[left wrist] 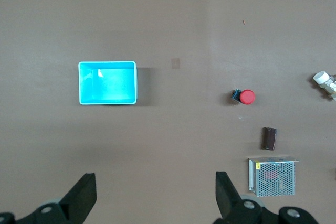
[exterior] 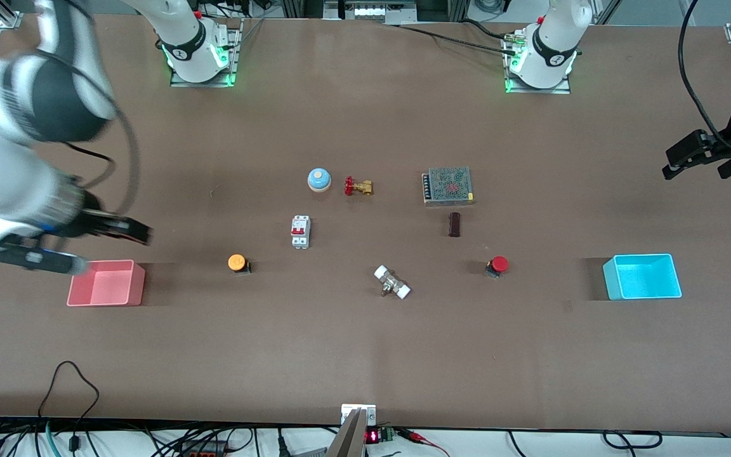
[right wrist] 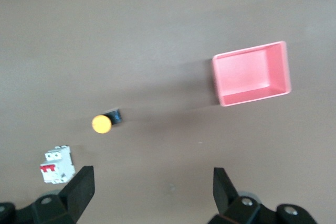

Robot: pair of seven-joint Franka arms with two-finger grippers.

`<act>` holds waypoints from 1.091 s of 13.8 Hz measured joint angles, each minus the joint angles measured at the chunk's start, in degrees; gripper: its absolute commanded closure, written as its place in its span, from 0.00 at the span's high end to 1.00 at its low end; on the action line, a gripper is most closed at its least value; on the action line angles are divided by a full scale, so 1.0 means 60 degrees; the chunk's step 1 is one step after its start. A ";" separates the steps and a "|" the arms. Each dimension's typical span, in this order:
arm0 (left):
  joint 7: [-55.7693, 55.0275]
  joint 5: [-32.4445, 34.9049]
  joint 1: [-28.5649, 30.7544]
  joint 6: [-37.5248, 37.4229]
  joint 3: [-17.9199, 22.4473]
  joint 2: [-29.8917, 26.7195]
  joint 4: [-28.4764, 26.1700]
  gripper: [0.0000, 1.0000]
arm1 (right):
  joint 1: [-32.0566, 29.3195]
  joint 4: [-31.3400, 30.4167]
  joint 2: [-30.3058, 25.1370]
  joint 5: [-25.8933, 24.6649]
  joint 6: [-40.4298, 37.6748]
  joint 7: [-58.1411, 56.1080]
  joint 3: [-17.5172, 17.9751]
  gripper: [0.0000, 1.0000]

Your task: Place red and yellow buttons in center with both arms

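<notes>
Front view: both grippers, left gripper (exterior: 670,166) at right edge, right gripper (exterior: 118,244) at left, are held open above the table (exterior: 365,355), with the red button (exterior: 499,264) and yellow button (exterior: 237,262) untouched.

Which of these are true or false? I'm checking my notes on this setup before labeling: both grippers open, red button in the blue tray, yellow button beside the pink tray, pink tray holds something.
1. Both grippers are open. True: the left gripper and right gripper show spread fingers, holding nothing.
2. The red button sits in the blue tray. False: it rests on the bare table, apart from that tray.
3. The yellow button stands on the table between the pink tray and the white breaker. True.
4. The pink tray holds something. False: nothing shows inside it.
</notes>
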 measured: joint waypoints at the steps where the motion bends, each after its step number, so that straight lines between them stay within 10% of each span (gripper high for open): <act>1: 0.0001 0.0000 -0.0004 0.0000 -0.0012 -0.0019 0.0000 1.00 | -0.0332 -0.0004 -0.0252 -0.0002 -0.0230 -0.0500 -0.0014 1.00; 15: -0.0015 0.0113 -0.0027 -0.0087 -0.0104 -0.0776 -0.0264 1.00 | -0.1276 -0.1405 -0.2485 -0.0227 -0.1867 -0.2191 0.0114 1.00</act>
